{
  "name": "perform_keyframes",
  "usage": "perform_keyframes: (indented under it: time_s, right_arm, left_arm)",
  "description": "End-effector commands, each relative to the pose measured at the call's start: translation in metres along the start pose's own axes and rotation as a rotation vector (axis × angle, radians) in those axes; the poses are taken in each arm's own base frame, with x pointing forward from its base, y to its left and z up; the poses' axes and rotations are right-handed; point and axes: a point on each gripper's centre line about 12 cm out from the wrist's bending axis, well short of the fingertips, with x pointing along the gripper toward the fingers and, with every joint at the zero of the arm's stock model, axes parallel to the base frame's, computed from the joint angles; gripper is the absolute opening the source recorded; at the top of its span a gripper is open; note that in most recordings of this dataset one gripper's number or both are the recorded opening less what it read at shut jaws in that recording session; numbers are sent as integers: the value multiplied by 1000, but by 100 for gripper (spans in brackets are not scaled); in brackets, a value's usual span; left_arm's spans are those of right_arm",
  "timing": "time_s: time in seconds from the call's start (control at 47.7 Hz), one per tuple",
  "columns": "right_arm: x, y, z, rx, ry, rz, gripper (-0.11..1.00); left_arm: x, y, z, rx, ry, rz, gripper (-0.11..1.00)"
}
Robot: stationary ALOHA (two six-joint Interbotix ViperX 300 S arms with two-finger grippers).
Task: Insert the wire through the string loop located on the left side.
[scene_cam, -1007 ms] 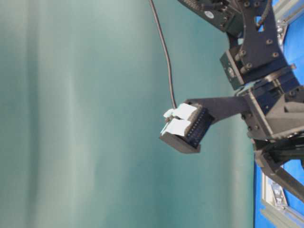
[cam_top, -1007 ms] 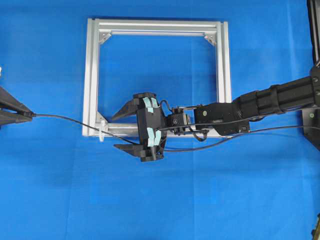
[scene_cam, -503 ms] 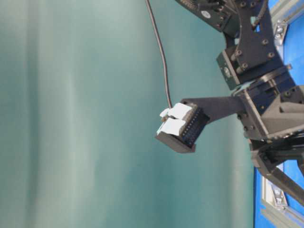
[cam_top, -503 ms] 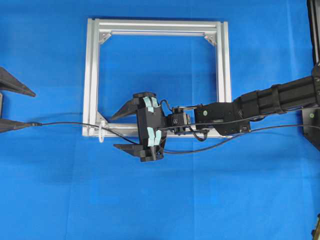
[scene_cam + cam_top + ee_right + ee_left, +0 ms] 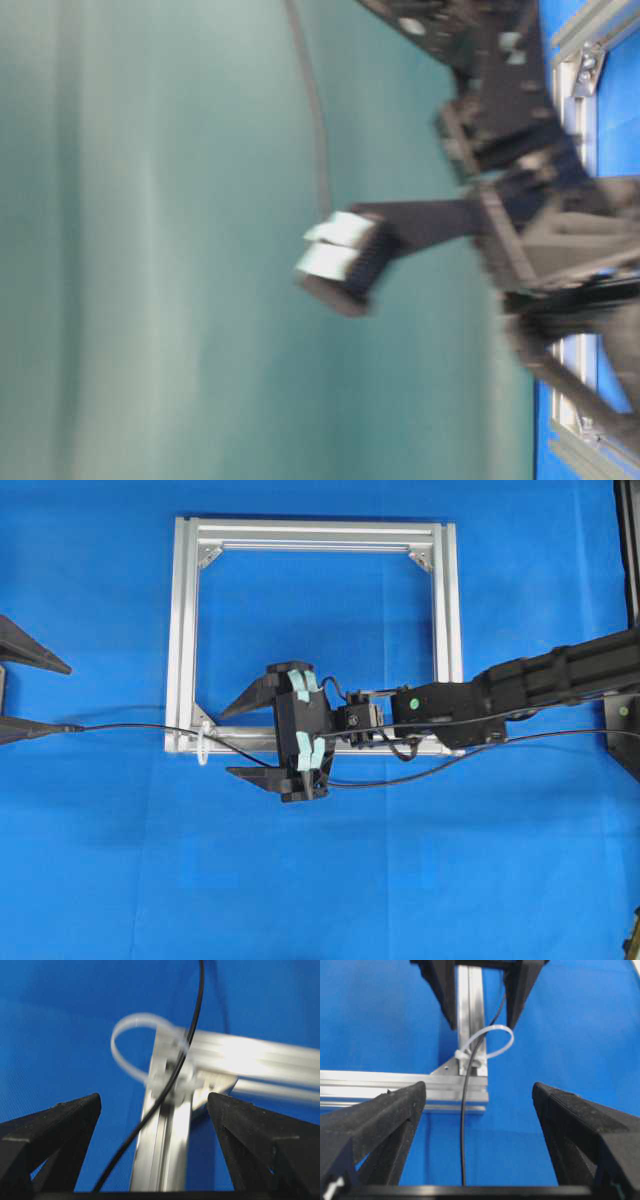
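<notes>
Black and thin, the wire (image 5: 130, 727) runs through the string loop (image 5: 492, 1042) at the corner of the aluminium frame (image 5: 183, 630), just ahead of the right tool (image 5: 236, 742). Its plug end lies beside the lower finger of the left tool (image 5: 30, 695), whose fingers stand wide apart with nothing between them; whether the plug touches that finger is hard to tell from overhead. The right tool is likewise spread wide and holds nothing, one finger inside the frame's lower bar and one outside it. From the loop the wire passes under the right tool and trails away along the blue table (image 5: 400, 880). The table-level view is blurred.
</notes>
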Motion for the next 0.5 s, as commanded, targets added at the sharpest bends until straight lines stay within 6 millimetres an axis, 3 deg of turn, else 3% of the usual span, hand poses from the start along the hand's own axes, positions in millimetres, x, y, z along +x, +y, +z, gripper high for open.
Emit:
perform_keyframes:
  time_s: [0.0, 0.482]
  right_arm:
    - [-14, 4, 39, 3, -75, 6, 98]
    - [-65, 6, 115, -20, -144, 2, 98]
  left_arm:
    - [-1, -2, 10, 3, -20, -9, 82]
    - [-1, -3, 10, 4, -23, -14, 82]
